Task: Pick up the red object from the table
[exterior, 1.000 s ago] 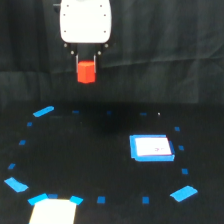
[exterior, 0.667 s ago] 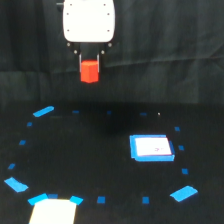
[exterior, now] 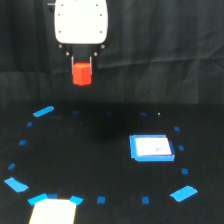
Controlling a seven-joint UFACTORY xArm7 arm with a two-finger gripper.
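Note:
The red object [exterior: 82, 74] is a small orange-red block hanging well above the black table [exterior: 100, 165], in the upper left of the exterior view. My gripper [exterior: 82, 64] reaches down from its white head [exterior: 81, 22] and is shut on the block's top, its dark fingers [exterior: 72, 59] on both sides. The block's lower part shows below the fingers, against the dark backdrop.
A ring of small blue tape squares and strips [exterior: 43, 111] marks the table. A flat white-and-blue square [exterior: 151, 148] lies at the exterior view's right. A pale white patch [exterior: 51, 211] sits at the bottom left edge.
The gripper with the red block has shifted slightly toward the exterior view's left and a little lower. The things on the table have stayed where they were.

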